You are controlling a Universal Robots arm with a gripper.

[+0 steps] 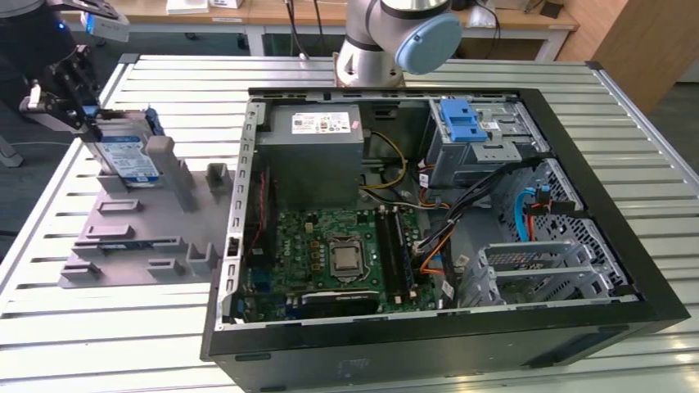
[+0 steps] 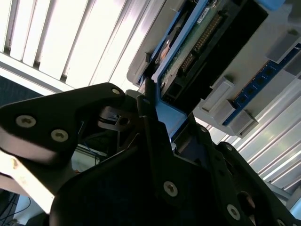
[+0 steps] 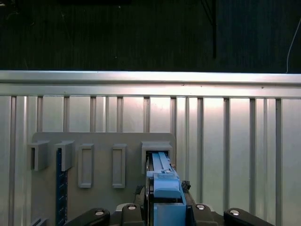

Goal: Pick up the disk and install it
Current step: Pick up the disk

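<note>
Slats of bright metal make up the single table [image 1: 120, 336], which carries two things: one grey fixture plate [image 1: 164, 233] along its edge at the exterior view's left, and one open computer case [image 1: 437, 348] across its middle. The one disk [image 1: 123, 155] stands upright on its edge in a holder at the far corner of the fixture plate, label side toward the exterior camera, with blue rails along its edges. The single gripper [image 1: 85, 121] is at the disk's upper end. In both wrist views its two black fingers [image 3: 148, 197] lie against either side of the blue rail, clenched on the disk. In the first wrist view the plate shows five raised holders in a row: two solid blocks, two hollow frames, and the one that the disk stands in. One blue circuit strip [image 3: 59, 188] stands on edge by the blocks. Inside the case are one grey power supply box [image 1: 317, 147] and one blue bracket [image 1: 464, 123] atop the drive cage. The arm's base [image 1: 377, 49] rises at the table's far edge.
</note>
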